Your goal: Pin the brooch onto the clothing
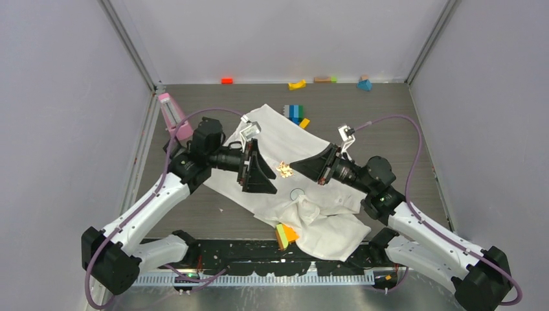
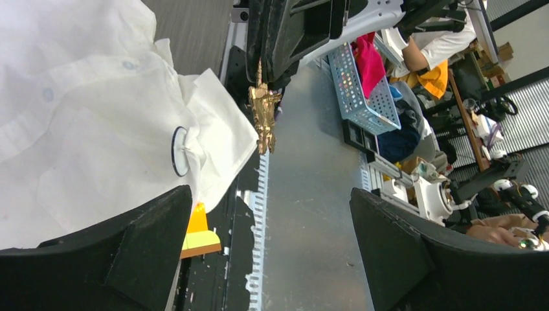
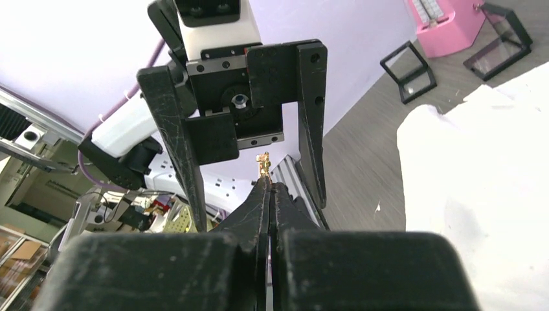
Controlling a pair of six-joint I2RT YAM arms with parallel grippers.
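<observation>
Gold brooch (image 1: 284, 170) pinched mid-air above white shirt (image 1: 324, 220).
Nearest, orange-yellow block (image 1: 285, 234) half hidden under shirt hem; then right gripper (image 3: 268, 186) clamped shut on brooch, lower part buried between tips; left gripper (image 2: 272, 253) splayed wide facing it, holding nothing; dark ring (image 2: 173, 153) on fabric, nature unclear; farthest, coloured blocks (image 1: 297, 85) at back wall, too small to detail.

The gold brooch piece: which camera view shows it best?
The left wrist view: the gold brooch piece appears large and detailed. The top view shows only a tiny gold speck; the right wrist view shows just its tip above the shut right hand.
</observation>
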